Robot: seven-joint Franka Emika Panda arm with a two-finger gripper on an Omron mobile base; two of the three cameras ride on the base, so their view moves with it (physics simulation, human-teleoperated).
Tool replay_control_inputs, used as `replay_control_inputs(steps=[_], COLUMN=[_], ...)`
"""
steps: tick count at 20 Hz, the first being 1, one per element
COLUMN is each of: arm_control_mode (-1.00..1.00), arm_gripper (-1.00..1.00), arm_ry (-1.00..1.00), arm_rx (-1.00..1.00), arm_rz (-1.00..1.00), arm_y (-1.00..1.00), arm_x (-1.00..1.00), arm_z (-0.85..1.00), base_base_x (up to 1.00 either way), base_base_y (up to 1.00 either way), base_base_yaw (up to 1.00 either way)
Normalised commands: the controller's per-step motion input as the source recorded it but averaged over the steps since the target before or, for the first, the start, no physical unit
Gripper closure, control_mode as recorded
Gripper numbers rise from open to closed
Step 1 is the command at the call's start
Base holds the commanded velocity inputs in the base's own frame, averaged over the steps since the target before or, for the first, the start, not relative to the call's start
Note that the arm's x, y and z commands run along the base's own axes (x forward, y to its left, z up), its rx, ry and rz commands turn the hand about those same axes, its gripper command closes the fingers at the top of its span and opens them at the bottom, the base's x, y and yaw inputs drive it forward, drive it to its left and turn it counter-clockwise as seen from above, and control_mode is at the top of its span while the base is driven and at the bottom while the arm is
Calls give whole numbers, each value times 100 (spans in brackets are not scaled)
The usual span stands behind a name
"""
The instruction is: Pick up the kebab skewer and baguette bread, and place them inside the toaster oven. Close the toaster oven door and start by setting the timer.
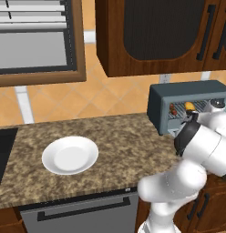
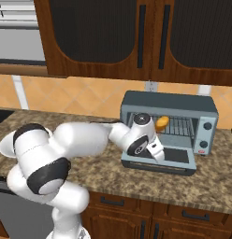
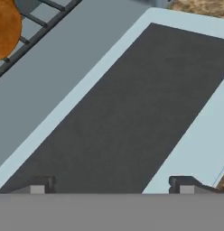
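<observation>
Speckled granite surface (image 2: 216, 186) carries the toaster oven (image 2: 169, 105), its door (image 2: 176, 158) dropped flat toward me. My claw (image 3: 109, 184) hangs just above the door's dark glass, fingers apart and empty. The baguette bread (image 2: 161, 123) sits on the rack beyond. The door's long axis runs across my reach; I judge lifting its front edge comes next.

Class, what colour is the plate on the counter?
White; the plate shows best in the left base view.
</observation>
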Motion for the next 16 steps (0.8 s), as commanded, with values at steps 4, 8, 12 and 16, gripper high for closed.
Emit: replay_control_inputs(steps=[4, 8, 12, 16], arm_control_mode=[-100, -100, -100, -100], arm_gripper=[-100, -100, -100, -100], arm_ry=[2, 10, 15, 21], arm_rx=[0, -1, 0, -1], arm_rz=[30, 44, 35, 25], arm_y=[18, 22, 44, 44], arm_x=[-100, -92, -41, 1], arm_z=[39, 10, 0, -1], base_base_x=[0, 0, 0, 0], base_base_y=[0, 0, 0, 0], base_base_yaw=[0, 0, 0, 0])
